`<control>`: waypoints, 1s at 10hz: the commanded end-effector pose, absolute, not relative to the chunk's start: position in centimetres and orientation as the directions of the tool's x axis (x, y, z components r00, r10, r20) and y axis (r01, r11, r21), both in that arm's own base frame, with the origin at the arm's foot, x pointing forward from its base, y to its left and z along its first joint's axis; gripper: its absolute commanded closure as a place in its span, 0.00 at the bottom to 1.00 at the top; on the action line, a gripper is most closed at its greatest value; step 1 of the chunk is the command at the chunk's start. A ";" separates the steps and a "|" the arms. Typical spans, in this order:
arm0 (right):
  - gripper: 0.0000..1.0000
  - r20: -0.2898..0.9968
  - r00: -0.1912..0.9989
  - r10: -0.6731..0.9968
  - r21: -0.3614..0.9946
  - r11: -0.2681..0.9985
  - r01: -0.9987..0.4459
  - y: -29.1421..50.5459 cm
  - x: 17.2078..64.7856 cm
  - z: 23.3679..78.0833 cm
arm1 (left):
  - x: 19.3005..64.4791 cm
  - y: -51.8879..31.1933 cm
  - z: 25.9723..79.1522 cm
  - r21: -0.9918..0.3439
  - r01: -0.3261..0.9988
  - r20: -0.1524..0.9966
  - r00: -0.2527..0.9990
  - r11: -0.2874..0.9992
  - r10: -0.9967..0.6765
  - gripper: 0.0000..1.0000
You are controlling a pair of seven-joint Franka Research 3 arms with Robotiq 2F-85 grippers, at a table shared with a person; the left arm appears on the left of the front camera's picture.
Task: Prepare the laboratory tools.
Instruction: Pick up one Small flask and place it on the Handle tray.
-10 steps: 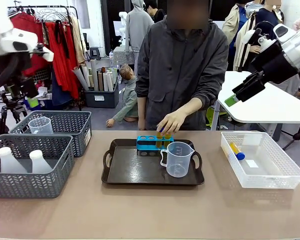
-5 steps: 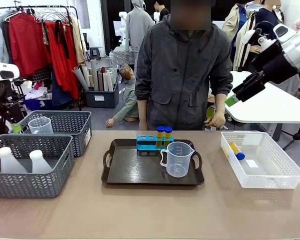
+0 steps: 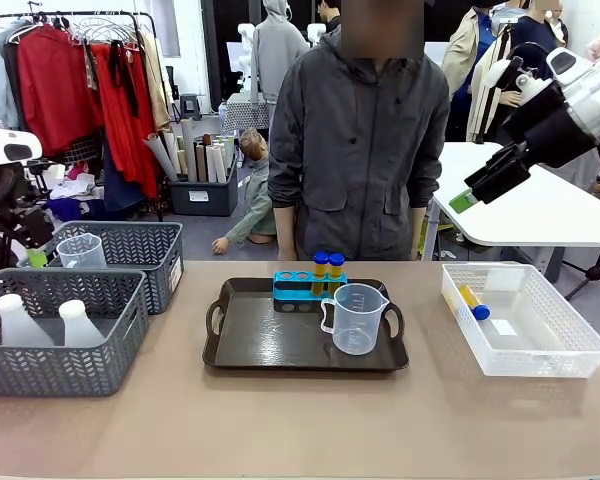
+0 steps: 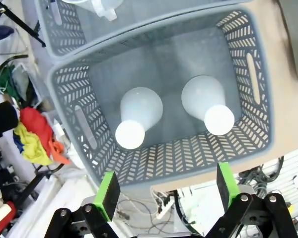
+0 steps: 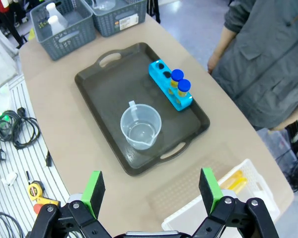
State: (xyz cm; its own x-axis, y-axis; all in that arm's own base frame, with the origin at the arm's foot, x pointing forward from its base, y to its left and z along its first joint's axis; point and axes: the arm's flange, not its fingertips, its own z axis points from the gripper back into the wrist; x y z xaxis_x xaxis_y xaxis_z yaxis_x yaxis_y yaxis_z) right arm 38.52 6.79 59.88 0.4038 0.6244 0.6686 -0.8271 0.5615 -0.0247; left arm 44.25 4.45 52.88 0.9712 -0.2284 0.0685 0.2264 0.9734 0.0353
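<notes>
**Left gripper.** The left gripper has its jaws spread wide and holds nothing. In the left wrist view it hangs above the near grey basket, with its green pads at the bottom edge of the frame. Two conical flasks stand upright in this basket, side by side and apart, at the centre of the frame.

**Right gripper.** The right gripper is also spread and empty. In the front view it is raised at the upper right, well above the tabletop.

**Completed, as judged from the layout.**
- The black tray sits at the centre of the tabletop.
- The measuring jug stands upright on the right half of the tray.
- The blue tube rack stands at the far edge of the tray, just behind the jug.
- Two blue-capped tubes occupy its right-hand holes.

**Outstanding, as judged.**
- Two rack holes are vacant.
- At least one more tube, the loose tube, lies in the clear bin at the right.
- Neither flask is on the tray.
- A second jug stands in the far basket at the left.

**Step in hand.** The left gripper's position suggests a flask pick comes next. The person stands at the far side, hands off the tabletop.
</notes>
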 end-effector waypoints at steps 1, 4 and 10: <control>0.00 0.693 0.385 0.610 -0.013 0.545 -0.838 6.7 38.5 59.7 | 44.3 4.5 52.8 0.034 0.222 0.068 0.972 0.974 -0.224 0.00; 0.00 0.693 0.385 0.610 -0.013 0.545 -0.838 6.7 38.5 59.7 | 44.1 5.5 49.7 0.029 0.220 0.012 0.975 0.975 -0.221 0.00; 0.00 0.693 0.385 0.610 -0.013 0.545 -0.838 6.7 38.5 59.7 | 43.8 8.8 45.8 0.096 0.081 0.090 0.992 0.992 -0.089 0.00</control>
State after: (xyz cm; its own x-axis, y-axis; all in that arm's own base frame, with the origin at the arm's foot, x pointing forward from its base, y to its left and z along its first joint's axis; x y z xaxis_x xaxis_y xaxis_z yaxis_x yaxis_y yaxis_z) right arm 38.52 6.79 59.88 0.4038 0.6244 0.6686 -0.8272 0.5614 -0.0247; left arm 43.95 8.44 46.87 0.9909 -0.1114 0.0759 0.1061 0.9918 0.0714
